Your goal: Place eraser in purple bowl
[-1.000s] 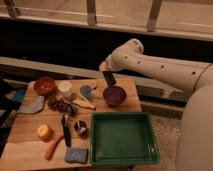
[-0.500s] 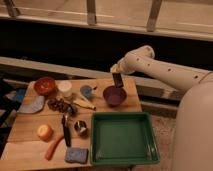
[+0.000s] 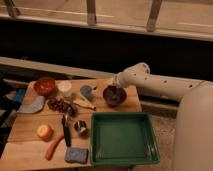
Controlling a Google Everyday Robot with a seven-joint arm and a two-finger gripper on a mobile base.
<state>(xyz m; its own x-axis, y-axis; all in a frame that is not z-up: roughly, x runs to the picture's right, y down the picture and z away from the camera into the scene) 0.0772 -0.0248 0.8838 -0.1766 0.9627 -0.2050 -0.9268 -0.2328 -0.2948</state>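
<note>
Gripper (image 3: pixel 116 86): I see it low over the purple bowl (image 3: pixel 114 95); grip state, cannot tell.
Eraser: I can't spot it.
Bowl: back right of table (image 3: pixel 30 140), behind green tray (image 3: pixel 124 138).

Two round bowls, one red-orange bowl (image 3: pixel 45 86) and one purple bowl (image 3: pixel 114 96), are sitting beside one green rectangular tray (image 3: pixel 125 156); one gripper (image 3: pixel 116 86) is hanging over the purple bowl.

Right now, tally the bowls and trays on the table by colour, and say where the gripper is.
Purple bowl: 1
Red-orange bowl: 1
Green tray: 1
Total: 3
Gripper: at the purple bowl's far rim.
</note>
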